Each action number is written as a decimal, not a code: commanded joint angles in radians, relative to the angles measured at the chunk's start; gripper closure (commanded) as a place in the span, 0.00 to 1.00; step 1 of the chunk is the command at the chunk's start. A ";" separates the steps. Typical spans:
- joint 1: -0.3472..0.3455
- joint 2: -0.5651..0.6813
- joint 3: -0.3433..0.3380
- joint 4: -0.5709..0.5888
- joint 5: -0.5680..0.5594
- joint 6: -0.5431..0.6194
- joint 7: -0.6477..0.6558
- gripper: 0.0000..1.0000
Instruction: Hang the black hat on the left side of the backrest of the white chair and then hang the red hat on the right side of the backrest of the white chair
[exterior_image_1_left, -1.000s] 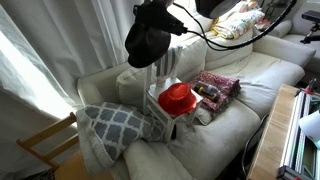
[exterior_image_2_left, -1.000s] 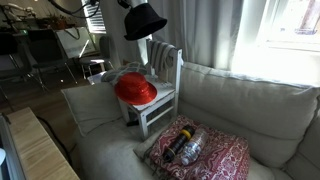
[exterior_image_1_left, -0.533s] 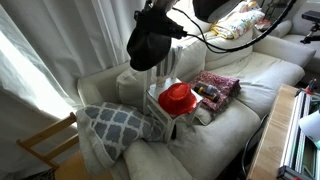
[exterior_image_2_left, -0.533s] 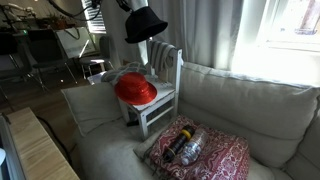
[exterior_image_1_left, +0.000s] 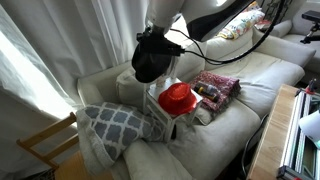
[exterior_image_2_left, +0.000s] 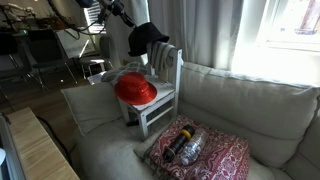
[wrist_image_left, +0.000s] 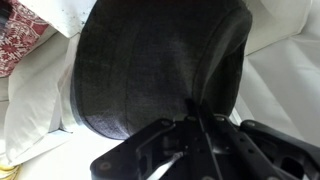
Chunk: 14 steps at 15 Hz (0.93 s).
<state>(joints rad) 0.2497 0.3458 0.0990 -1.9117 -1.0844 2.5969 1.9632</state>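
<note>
The black hat (exterior_image_1_left: 150, 58) hangs from my gripper (exterior_image_1_left: 163, 34), which is shut on the top of its crown. It hangs at the top of the white chair's backrest (exterior_image_2_left: 165, 58); I cannot tell whether it touches. It also shows in the other exterior view (exterior_image_2_left: 146, 38). In the wrist view the black hat (wrist_image_left: 150, 70) fills most of the frame, its crown pinched in my gripper (wrist_image_left: 198, 118). The red hat (exterior_image_1_left: 177, 97) lies on the seat of the white chair (exterior_image_1_left: 165, 118) and also shows in the other exterior view (exterior_image_2_left: 134, 90).
The chair stands on a white sofa (exterior_image_2_left: 250, 110). A red patterned cloth bundle (exterior_image_2_left: 198, 150) with a bottle lies on the cushion beside it. A grey patterned pillow (exterior_image_1_left: 115, 125) lies next to the chair. A wooden chair (exterior_image_1_left: 45, 145) stands beside the sofa. Curtains hang behind.
My gripper has come down with the black hat, from well above the chair to the top of its backrest. The red hat has not moved.
</note>
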 joint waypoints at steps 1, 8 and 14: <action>0.008 0.059 -0.008 0.031 0.015 -0.009 0.001 0.97; 0.000 0.086 0.000 0.016 0.112 -0.058 -0.042 0.46; -0.024 -0.005 0.004 -0.051 0.295 -0.152 -0.201 0.02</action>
<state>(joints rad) 0.2414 0.4079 0.0966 -1.9045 -0.8878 2.4903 1.8599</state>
